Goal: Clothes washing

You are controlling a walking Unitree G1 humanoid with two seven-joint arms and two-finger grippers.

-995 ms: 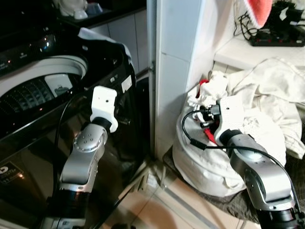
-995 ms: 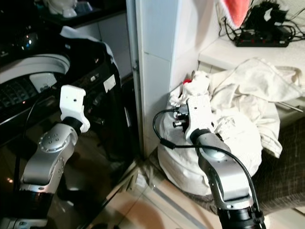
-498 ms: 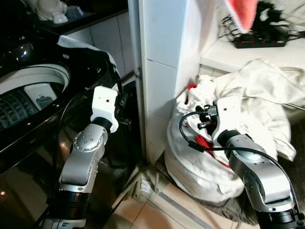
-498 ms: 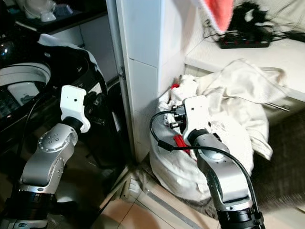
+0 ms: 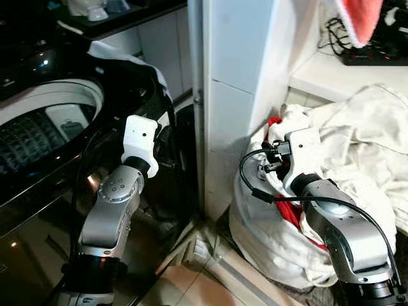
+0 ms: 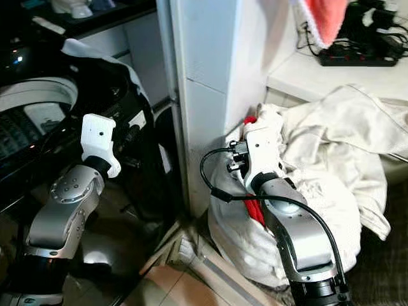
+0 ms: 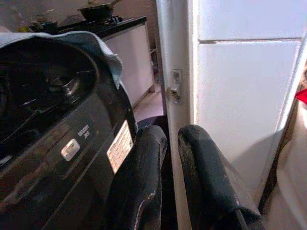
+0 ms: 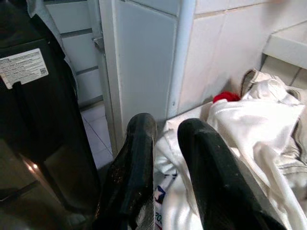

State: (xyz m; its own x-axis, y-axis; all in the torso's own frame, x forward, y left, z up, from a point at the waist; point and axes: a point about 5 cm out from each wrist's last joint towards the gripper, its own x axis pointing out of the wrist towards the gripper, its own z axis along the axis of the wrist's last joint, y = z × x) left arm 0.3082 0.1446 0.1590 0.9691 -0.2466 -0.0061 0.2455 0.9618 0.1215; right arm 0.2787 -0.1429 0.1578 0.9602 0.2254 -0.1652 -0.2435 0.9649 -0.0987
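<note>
Left gripper: two long matte black fingers, nearly pressed together with only a thin slit between, nothing held. It is raised at the corner of the washer, a glossy black top-loader with rounded edges and a round drum opening with a pale rim; a white label sits on the side panel just beside the fingers. A pale cloth is draped over the washer's back corner, beyond the fingertips. Right gripper: fingers likewise close together, a narrow gap, pinching nothing, hovering just over the laundry pile. The pile is soft crumpled off-white fabric, heaped in what looks like a white bag, hard to be sure; red cloth pokes out below the right wrist and again at the pile's top. A flat white tiled pillar with a hard vertical edge stands between the two grippers, the pile pressed up against it. A dark narrow gap runs between washer and pillar, tight for an arm. The left wrist view picks up a small metal latch on the pillar edge and a pan on a stove far behind. The head views show a power strip on the ledge above the pile and a red-and-white cloth hanging at the top.
</note>
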